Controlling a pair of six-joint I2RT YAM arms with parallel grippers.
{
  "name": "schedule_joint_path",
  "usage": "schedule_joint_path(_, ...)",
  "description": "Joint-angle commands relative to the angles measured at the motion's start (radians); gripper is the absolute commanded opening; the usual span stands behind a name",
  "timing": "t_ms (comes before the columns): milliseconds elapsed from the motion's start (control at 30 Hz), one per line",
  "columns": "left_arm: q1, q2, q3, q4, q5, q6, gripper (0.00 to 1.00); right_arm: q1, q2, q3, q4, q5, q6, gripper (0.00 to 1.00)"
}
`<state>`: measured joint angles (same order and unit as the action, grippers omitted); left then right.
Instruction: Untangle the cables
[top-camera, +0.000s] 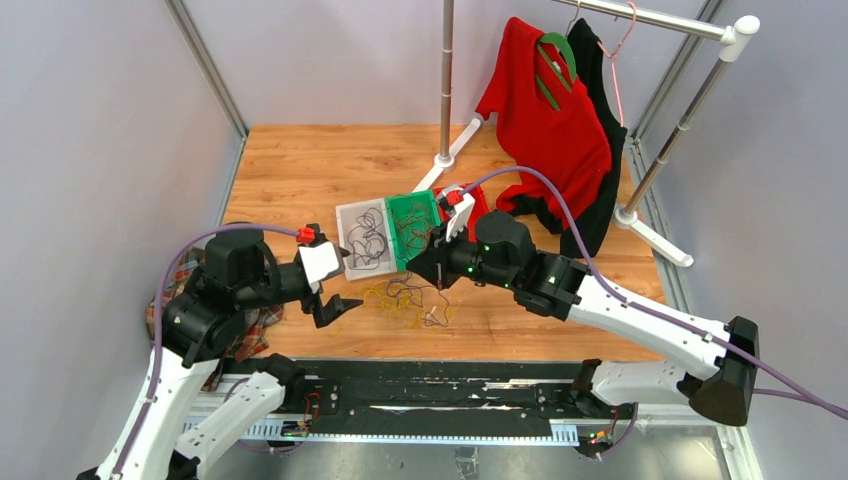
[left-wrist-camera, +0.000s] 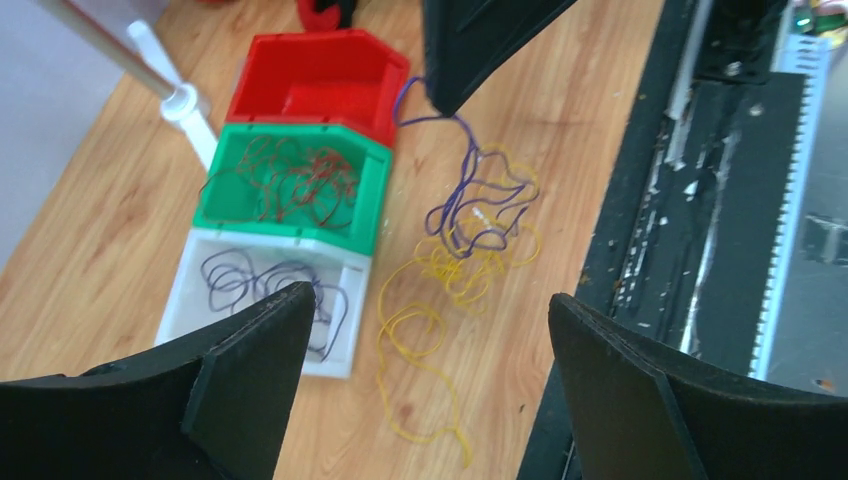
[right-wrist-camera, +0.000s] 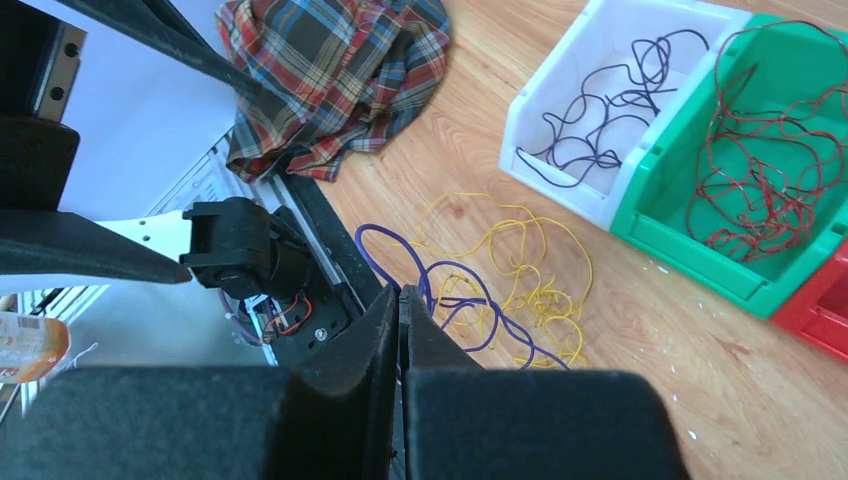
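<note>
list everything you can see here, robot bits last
table: one, wood, under everything
white bin: one, white, mid table
green bin: one, green, touching white bin
red bin: one, red, beyond green bin, empty
dark purple cables: several, in white bin
red-brown cables: several, in green bin
loose cables: tangle, yellow and purple, on table before bins
plaid cloth: one, near left edge
rack: one, grey, far side
red garment: one, on rack
black garment: one, behind red
green hanger: one
pink hanger: one
left gripper: open, above tangle
right gripper: shut on purple strand
</note>
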<state>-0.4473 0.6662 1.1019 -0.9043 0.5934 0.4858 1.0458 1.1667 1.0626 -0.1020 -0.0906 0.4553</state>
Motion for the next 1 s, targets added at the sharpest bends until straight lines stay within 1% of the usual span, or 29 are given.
schedule_joint_path(0,0.003,-0.004,-0.007,0.042,0.138,-0.067,0.9,0.016,0.007,0.042,0.004,-0.04,-0.026,0.01)
schedule_joint_path(200,0.004,-0.015,-0.009,0.107,0.173,-0.174,0.9,0.017,-0.004,0.062,-0.075,-0.053,-0.033,0.01)
schedule_joint_path(267,0.004,-0.008,-0.011,0.113,0.193,-0.185,0.9,0.016,-0.013,0.067,-0.102,-0.06,-0.035,0.01)
schedule_joint_path(500,0.004,-0.027,-0.023,0.153,0.244,-0.217,0.99,0.016,0.005,0.111,-0.174,-0.113,-0.056,0.01)
schedule_joint_path(667,0.004,-0.016,-0.041,0.16,0.287,-0.222,0.98,0.016,0.003,0.111,-0.151,-0.143,-0.055,0.01)
schedule_joint_path(800,0.004,-0.004,-0.057,0.178,0.285,-0.211,0.96,0.017,0.007,0.102,-0.115,-0.185,-0.054,0.01)
schedule_joint_path(867,0.004,0.005,-0.067,0.209,0.287,-0.233,0.95,0.016,0.006,0.099,-0.109,-0.184,-0.061,0.01)
schedule_joint_path(967,0.004,0.031,-0.086,0.297,0.299,-0.328,0.93,0.016,0.006,0.104,-0.103,-0.177,-0.071,0.01)
